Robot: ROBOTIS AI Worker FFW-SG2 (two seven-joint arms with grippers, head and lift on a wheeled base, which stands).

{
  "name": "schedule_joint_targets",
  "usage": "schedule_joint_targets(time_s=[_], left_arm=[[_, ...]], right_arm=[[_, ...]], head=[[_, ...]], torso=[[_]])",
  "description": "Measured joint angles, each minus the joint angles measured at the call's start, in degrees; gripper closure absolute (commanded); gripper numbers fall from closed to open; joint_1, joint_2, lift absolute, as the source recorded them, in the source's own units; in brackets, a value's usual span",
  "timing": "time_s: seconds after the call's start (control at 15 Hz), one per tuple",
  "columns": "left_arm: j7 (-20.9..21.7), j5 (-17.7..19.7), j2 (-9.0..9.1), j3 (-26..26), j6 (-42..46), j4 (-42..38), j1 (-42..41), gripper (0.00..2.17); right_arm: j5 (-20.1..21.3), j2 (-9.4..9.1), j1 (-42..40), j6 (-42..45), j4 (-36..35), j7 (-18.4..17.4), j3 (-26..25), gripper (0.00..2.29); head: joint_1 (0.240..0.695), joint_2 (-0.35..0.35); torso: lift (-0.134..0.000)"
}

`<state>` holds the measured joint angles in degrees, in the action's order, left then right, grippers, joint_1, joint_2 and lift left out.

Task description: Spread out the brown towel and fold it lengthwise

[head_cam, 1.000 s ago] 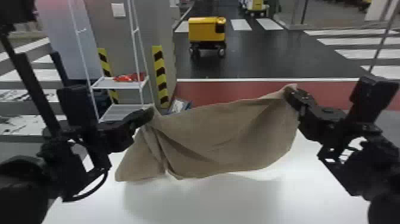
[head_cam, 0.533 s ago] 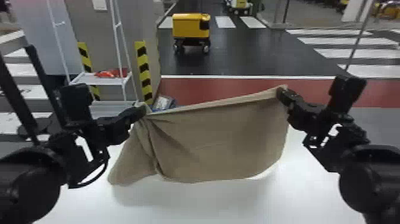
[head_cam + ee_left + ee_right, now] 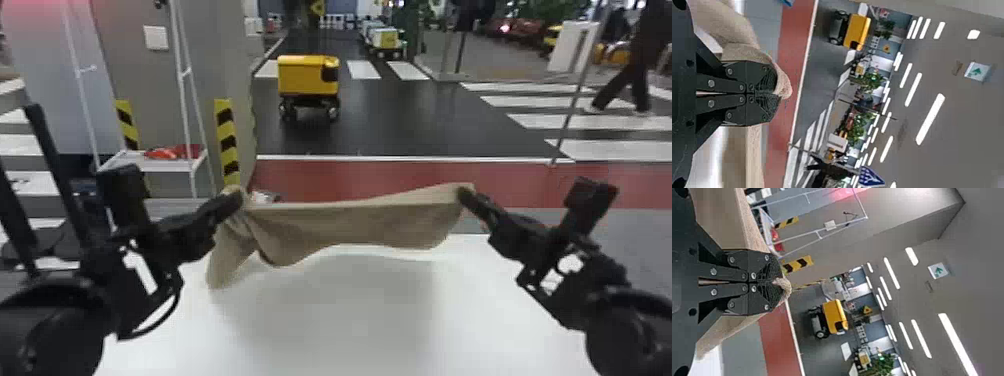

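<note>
I hold the brown cloth towel (image 3: 350, 225) across the middle of the head view, its upper edge strung between my black two-fingered left gripper (image 3: 234, 201), pinching one end at centre-left, and my matching black right gripper (image 3: 465, 196), pinching the other at centre-right. I judge this the spreading step; next I should lay it on the white tabletop (image 3: 350, 325) at bottom centre, straightening the bunched left end before folding.

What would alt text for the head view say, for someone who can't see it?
Two black robot grippers, left and right, hold a brown towel stretched between them above a white surface. Behind stands a yellow wheeled cart on dark floor.
</note>
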<state>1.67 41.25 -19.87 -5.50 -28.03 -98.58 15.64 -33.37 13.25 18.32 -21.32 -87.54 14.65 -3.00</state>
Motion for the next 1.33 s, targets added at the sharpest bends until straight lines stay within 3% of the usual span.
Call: schedule_joint_targets(time_s=[0.07, 0.13, 0.27, 0.47, 0.73, 1.07, 1.33], left_arm=[[0.06, -0.83, -0.15, 0.45, -0.94, -2.37, -4.97, 1.07], [-0.06, -3.13, -0.21, 0.43, -2.70, -4.38, -9.36, 0.94], [-0.72, -10.03, -0.32, -0.66, -7.04, -8.12, -15.62, 0.12], [-1.74, -14.61, -0.42, -0.85, -11.86, -12.10, -22.48, 0.07], [-7.54, -20.62, -0.50, 0.29, -13.18, -14.63, -26.75, 0.07], [-7.57, -19.67, -0.59, 3.86, -13.09, -15.58, -26.19, 0.07], [-6.22, -19.30, -0.38, 2.16, -13.06, -15.34, -24.38, 0.07]], right_arm=[[-0.45, 0.73, -3.70, -0.87, -0.78, 1.77, -0.62, 1.66], [-0.61, 1.14, -6.78, -2.04, -1.04, 2.78, -1.17, 1.66], [-0.57, 1.29, -11.37, -4.43, -1.41, 2.95, -2.45, 1.66], [-0.61, 1.11, -16.70, -6.93, -5.15, 2.73, -4.66, 1.66], [-0.18, 0.56, -24.07, -8.49, -12.03, 1.86, -7.65, 1.66], [2.37, -0.64, -31.25, -7.41, -14.77, 1.63, -11.99, 1.66], [4.87, -1.73, -33.47, -5.81, -13.93, 1.02, -16.97, 1.66]], head=[[0.502, -0.037], [0.606, -0.046], [0.691, -0.057], [0.695, -0.072], [0.695, -0.047], [0.695, -0.043], [0.695, -0.123]], torso=[[-0.120], [-0.120], [-0.120], [-0.120], [-0.120], [-0.120], [-0.120]])
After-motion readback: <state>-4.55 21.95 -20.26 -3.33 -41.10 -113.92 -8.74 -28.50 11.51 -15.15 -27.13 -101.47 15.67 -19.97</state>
